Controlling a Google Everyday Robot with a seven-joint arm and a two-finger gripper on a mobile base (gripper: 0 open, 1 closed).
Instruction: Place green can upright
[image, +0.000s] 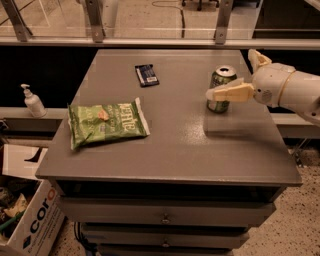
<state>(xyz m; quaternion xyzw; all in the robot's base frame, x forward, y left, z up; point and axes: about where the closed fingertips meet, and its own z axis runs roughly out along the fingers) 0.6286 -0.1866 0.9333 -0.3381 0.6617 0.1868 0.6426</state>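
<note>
The green can (220, 86) stands upright on the grey table (170, 150), at its right side toward the back, silver top showing. My gripper (230, 74) reaches in from the right at can height and is open wide. Its near finger (231, 93) crosses in front of the can's lower half. Its far finger (258, 59) points up behind and to the right of the can. The fingers do not squeeze the can.
A flat green chip bag (106, 122) lies at the table's left. A small dark blue packet (147, 75) lies at the back middle. A soap dispenser (33, 101) stands on a ledge to the left. A cardboard box (30, 220) sits on the floor at lower left.
</note>
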